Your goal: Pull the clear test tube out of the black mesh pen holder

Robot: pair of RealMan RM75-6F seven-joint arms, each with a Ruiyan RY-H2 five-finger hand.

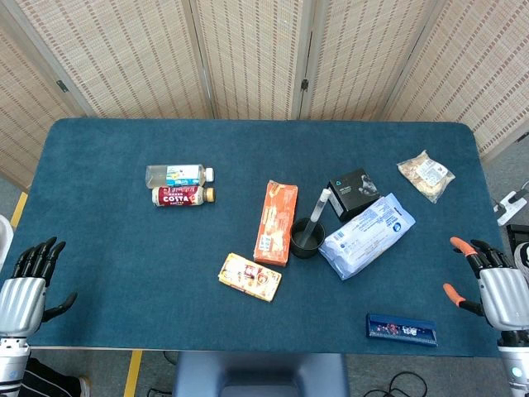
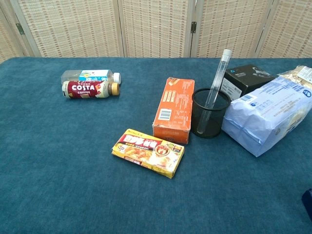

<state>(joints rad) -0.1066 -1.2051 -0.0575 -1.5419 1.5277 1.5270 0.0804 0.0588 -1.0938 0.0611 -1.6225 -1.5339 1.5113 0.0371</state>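
Observation:
A black mesh pen holder point(image 1: 305, 237) point(image 2: 210, 112) stands near the table's middle, between an orange box and a pale blue bag. A clear test tube point(image 1: 318, 208) point(image 2: 217, 79) leans in it, its top tilted toward the back right. My left hand point(image 1: 30, 281) hovers over the table's front left corner, fingers apart, holding nothing. At the front right edge my right hand point(image 1: 492, 281), with orange fingertips, is also spread and holds nothing. Both hands are far from the holder. The chest view shows neither hand.
An orange box point(image 1: 275, 222) lies left of the holder, a pale blue bag point(image 1: 367, 234) right of it, a black box point(image 1: 353, 193) behind. A yellow packet point(image 1: 250, 276) lies in front. Two bottles point(image 1: 178, 185) lie far left, a snack bag point(image 1: 425, 174) back right, a dark blue box point(image 1: 401, 328) front right.

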